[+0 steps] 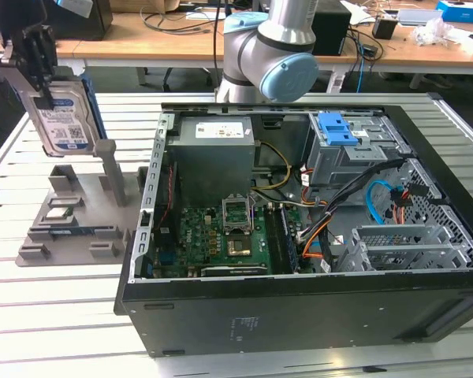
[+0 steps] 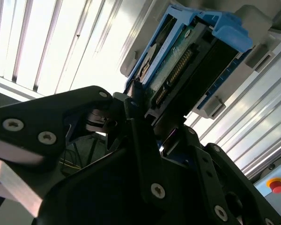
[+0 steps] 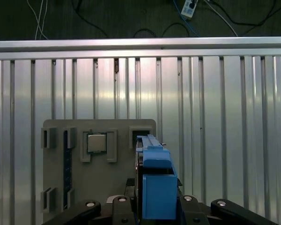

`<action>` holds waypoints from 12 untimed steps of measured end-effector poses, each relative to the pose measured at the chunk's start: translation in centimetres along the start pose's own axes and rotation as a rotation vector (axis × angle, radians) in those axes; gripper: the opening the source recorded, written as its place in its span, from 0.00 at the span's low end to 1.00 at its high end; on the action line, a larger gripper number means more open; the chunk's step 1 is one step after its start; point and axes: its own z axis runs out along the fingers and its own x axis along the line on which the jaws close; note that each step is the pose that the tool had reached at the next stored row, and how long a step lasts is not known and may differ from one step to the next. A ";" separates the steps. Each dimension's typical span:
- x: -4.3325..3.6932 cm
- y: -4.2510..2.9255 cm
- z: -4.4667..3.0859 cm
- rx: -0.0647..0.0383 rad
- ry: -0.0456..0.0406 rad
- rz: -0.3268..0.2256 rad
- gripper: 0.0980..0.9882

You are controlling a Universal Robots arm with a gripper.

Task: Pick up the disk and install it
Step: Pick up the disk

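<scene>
Slatted desk (image 1: 63, 315) at the exterior view's left: end effector (image 1: 41, 88), top cut off, pinches the silver, blue-railed, labelled disk (image 1: 65, 122).

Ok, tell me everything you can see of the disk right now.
The disk is a flat silver-metal drive with a white-and-blue barcode label, edged by a blue plastic carrier rail. It hangs roughly upright, slightly tilted, above the grey holder at the exterior view's left, outside the computer case. The gripper is shut on its upper end. In the second wrist view its connector row and green circuit board show.
</scene>
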 end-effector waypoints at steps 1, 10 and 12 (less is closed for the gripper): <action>-0.01 0.01 -0.15 0.000 0.0000 0.000 0.30; -0.10 0.06 -1.50 0.000 0.0000 0.000 0.30; -0.12 0.08 -1.79 0.000 0.0000 0.000 0.30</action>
